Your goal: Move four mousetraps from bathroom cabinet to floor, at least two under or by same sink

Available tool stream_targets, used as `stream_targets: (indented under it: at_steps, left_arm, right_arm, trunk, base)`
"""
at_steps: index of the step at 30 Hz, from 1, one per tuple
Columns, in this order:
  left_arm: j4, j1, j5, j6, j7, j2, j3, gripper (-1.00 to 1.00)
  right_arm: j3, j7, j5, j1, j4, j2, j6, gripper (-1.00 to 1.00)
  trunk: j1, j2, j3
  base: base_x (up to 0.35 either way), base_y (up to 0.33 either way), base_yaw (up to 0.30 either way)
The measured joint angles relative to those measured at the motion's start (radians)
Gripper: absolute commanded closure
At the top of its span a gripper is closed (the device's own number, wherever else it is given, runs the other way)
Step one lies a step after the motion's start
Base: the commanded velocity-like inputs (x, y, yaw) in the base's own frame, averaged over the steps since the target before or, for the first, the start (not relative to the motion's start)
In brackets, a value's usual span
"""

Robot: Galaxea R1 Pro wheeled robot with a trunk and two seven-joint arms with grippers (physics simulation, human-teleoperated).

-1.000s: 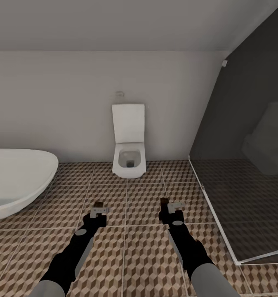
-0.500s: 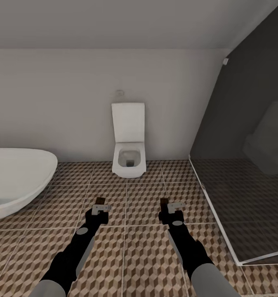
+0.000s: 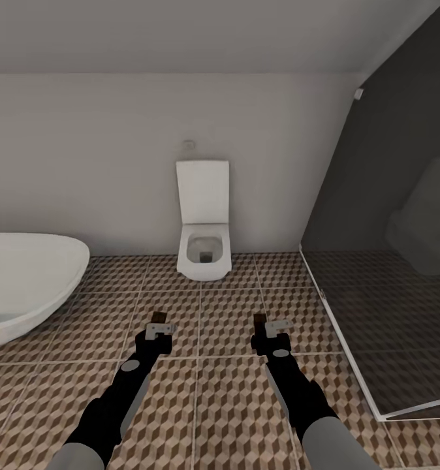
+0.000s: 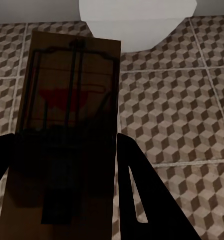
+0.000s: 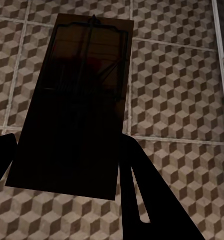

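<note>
Here we see both arms held forward and low over the bathroom floor [image 3: 226, 398], whose tiles carry a brown-and-beige cube pattern with pale grout lines. The left gripper [image 3: 158, 324] pinches one mousetrap [image 4: 67, 125]: in the left wrist view the flat wooden board, with dark wire parts and a red mark, lies between the two dark fingers [image 4: 141, 200] and projects beyond them above the tiles. The right gripper [image 3: 264, 324] pinches a second mousetrap [image 5: 77, 100] in the same manner; in the right wrist view its board is deeply shaded, the wire frame just discernible, and it is held over the floor rather than resting on it. In the head view each board appears as a small brown tab at its gripper's tip. Ahead, a white wall-hung toilet [image 3: 204, 245] with raised lid stands against the pale wall. A rounded white bathtub [image 3: 24, 277] lies to the left. To the right, a dark glass shower screen [image 3: 390, 261] meets the floor along a white frame.
</note>
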Motion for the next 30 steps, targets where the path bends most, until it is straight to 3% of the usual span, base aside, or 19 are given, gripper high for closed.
stream_targets:
  at_steps: [30]
  left_arm:
    - [0.002,0.000,0.000,0.001,-0.001,-0.003,-0.001,1.00]
  right_arm:
    - [0.000,0.000,0.002,0.000,0.000,0.000,0.000,1.00]
  trunk:
    - [0.115,-0.210,-0.094]
  base:
    - [0.000,0.000,0.000]
